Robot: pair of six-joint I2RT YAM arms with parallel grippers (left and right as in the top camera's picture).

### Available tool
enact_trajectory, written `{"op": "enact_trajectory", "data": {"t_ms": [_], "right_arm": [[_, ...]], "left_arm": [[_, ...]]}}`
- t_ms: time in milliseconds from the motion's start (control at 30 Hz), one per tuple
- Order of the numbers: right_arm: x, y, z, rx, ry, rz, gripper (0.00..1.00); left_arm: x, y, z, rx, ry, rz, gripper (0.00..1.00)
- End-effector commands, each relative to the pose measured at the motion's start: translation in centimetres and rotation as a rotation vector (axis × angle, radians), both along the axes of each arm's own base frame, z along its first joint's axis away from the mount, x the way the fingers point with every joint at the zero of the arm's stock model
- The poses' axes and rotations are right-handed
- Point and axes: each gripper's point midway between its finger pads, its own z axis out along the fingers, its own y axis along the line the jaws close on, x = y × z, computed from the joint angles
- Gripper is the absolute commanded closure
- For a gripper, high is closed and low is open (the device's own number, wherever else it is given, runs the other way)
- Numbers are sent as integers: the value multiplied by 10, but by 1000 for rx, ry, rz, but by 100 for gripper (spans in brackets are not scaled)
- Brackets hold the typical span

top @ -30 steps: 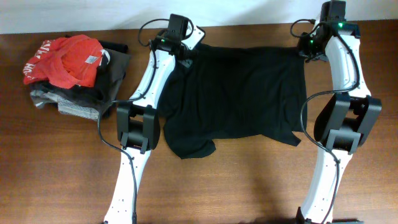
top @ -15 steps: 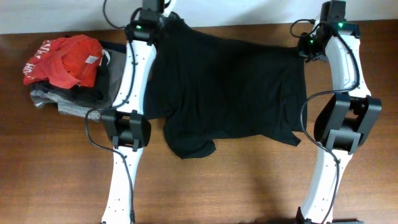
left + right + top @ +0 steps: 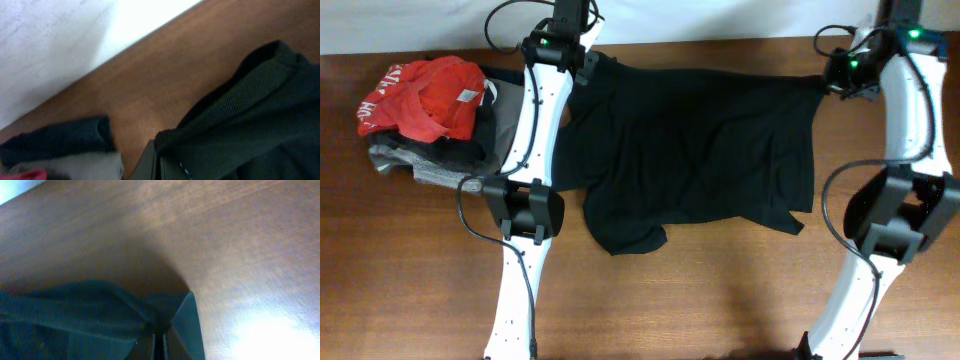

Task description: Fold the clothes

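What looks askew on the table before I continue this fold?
The black shirt is not square: its near hem runs ragged, with a bunched lobe jutting out at the near-left corner. Both far corners are pinched, by the left gripper and the right gripper. The pile at left, red garment on top, is loosely heaped.

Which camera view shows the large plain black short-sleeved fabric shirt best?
Overhead: the whole shirt shows, spread across the brown wooden table. Left wrist shows only a bunched edge; right wrist only a gathered corner.
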Motion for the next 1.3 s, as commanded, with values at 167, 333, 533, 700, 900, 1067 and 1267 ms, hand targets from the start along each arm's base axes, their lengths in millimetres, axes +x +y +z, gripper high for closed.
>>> {"op": "enact_trajectory", "data": {"t_ms": [167, 333, 533, 700, 900, 1067, 1267], "right_arm": [[-36, 6, 13, 8, 87, 56, 96], [-48, -4, 7, 27, 133, 27, 96], [-56, -11, -7, 46, 182, 7, 96], [-64, -8, -29, 75, 261, 9, 96], [-72, -6, -49, 89, 306, 9, 96], [-72, -6, -53, 90, 307, 9, 82], [-76, -4, -53, 97, 325, 8, 70]], "left_arm": [[-60, -1, 52, 40, 102, -10, 99], [-77, 9, 41, 63, 186, -1, 99], [-89, 4, 34, 34, 248, -25, 99], [-100, -13, 25, -49, 310, -74, 99], [-105, -16, 11, -55, 361, -81, 99], [-114, -13, -10, -38, 436, -75, 76], [-123, -9, -28, -13, 504, -71, 60]]}}
